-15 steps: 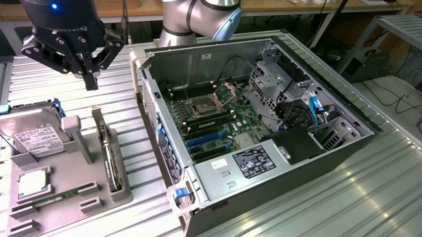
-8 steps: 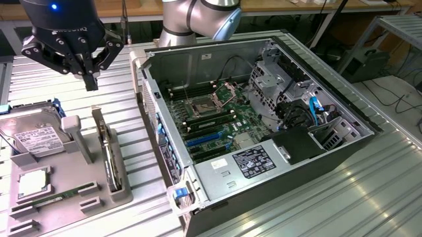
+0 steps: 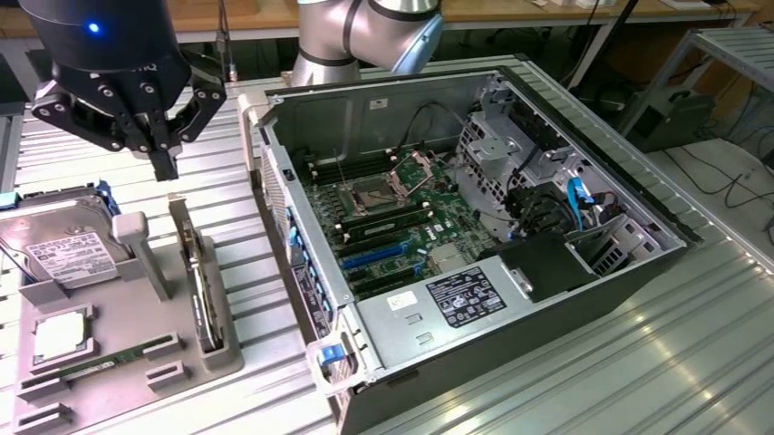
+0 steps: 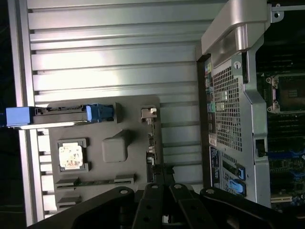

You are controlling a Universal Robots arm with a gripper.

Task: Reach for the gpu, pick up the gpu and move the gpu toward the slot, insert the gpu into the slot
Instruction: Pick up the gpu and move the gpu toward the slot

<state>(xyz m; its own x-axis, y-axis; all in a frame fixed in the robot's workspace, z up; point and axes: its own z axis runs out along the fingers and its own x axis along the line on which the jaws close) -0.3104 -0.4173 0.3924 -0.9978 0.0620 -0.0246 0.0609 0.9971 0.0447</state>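
— You've got the better angle. What are the jaws doing?

— Pressed together, tip against tip, pinching nothing. The gripper (image 3: 166, 170) hangs at about ten o'clock in the exterior view, pointing straight down with only air beneath it.

— And the gpu?

— The gpu (image 3: 198, 276) stands on its long edge in a groove of the grey holder tray (image 3: 224, 349), at roughly six o'clock from the jaw tips. It's near them but apart, and nothing touches it. In the wrist view you look past the dark linkages onto the card's thin upper edge, with its silvery bracket at one end.

— What else sits on that tray?

— A hard drive (image 3: 67, 254) with a white label, at nine o'clock from the card. A processor chip (image 3: 61, 335) is at about eight, and a green memory stick (image 3: 115, 358) stands on its long edge between seven and eight.

— Where's the slot?

— The slot (image 3: 375, 256) is a blue strip on the motherboard (image 3: 405, 213), inside the open computer case (image 3: 351, 118). It's at about four o'clock from the gripper and well apart from it. The card is not yet in it.

— And the case itself?

— It lies on its side on the ribbed metal surface (image 3: 629, 362), open face up, with the tray just beside it at nine o'clock. The grey arm (image 3: 362, 41) rises behind the case at twelve.
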